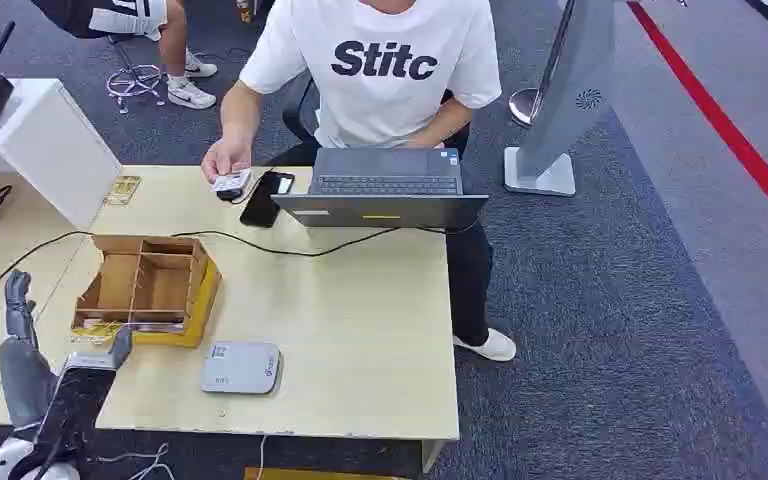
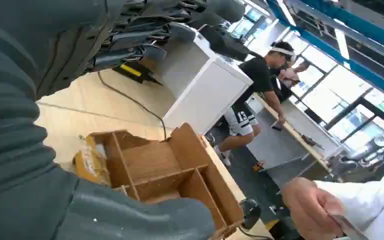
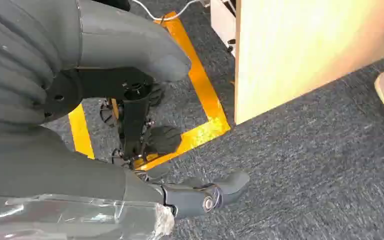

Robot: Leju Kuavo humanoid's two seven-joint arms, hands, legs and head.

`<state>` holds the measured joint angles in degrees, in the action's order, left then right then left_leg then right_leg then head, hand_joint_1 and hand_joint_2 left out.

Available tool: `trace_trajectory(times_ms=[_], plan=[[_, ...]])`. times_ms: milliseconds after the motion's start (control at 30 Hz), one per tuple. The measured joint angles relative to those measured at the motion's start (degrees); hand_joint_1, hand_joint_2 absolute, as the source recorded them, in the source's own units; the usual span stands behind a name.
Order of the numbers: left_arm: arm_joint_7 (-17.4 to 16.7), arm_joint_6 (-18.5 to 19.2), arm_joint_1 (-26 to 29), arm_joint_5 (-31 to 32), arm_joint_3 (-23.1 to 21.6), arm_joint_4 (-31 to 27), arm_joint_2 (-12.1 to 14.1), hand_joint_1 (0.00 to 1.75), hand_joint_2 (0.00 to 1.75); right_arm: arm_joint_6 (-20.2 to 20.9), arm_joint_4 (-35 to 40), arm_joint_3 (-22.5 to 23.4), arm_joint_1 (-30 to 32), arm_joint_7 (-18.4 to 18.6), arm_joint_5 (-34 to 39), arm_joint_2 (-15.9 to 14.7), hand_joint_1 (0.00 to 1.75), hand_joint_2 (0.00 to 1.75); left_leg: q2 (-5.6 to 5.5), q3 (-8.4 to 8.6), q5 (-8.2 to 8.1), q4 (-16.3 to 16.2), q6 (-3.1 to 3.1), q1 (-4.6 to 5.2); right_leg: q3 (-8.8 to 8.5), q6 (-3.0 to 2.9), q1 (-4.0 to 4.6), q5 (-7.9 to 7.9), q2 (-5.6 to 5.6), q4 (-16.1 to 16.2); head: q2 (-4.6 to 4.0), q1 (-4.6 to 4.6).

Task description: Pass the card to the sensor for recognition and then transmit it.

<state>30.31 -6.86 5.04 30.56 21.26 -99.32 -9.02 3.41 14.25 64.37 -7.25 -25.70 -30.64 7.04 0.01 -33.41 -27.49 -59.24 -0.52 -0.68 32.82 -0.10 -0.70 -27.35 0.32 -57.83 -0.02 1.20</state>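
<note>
Across the table, a person in a white T-shirt holds a white card (image 1: pixel 231 181) just over a small black device (image 1: pixel 226 193). The same card (image 2: pixel 346 227) sits in that person's fingers in the left wrist view. A flat grey sensor pad (image 1: pixel 240 367) lies near the table's front edge. My left hand (image 1: pixel 32 352) is raised at the front left corner with its fingers apart and nothing in it, beside a wooden divided box (image 1: pixel 146 285). My right hand (image 3: pixel 145 120) hangs over the carpet beside the table's side, fingers loose and holding nothing.
An open laptop (image 1: pixel 384 188) and a black phone (image 1: pixel 265 198) lie at the far edge, with a black cable (image 1: pixel 290 250) running across the tabletop. A white cabinet (image 1: pixel 45 145) stands at the left. Yellow floor tape (image 3: pixel 200 95) marks the carpet.
</note>
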Motion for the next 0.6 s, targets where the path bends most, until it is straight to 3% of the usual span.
trace_trajectory(times_ms=[600], plan=[[-11.5,-5.9,-16.3,23.6,-15.7,15.7,11.3,0.0,1.75,-1.0,-0.4,-2.4,-2.0,1.4,-3.5,0.5,0.0,1.75,0.01,-0.01,0.09,0.0,0.0,0.0,0.04,-0.01,0.0,0.11,0.04,0.0,0.0,0.0]])
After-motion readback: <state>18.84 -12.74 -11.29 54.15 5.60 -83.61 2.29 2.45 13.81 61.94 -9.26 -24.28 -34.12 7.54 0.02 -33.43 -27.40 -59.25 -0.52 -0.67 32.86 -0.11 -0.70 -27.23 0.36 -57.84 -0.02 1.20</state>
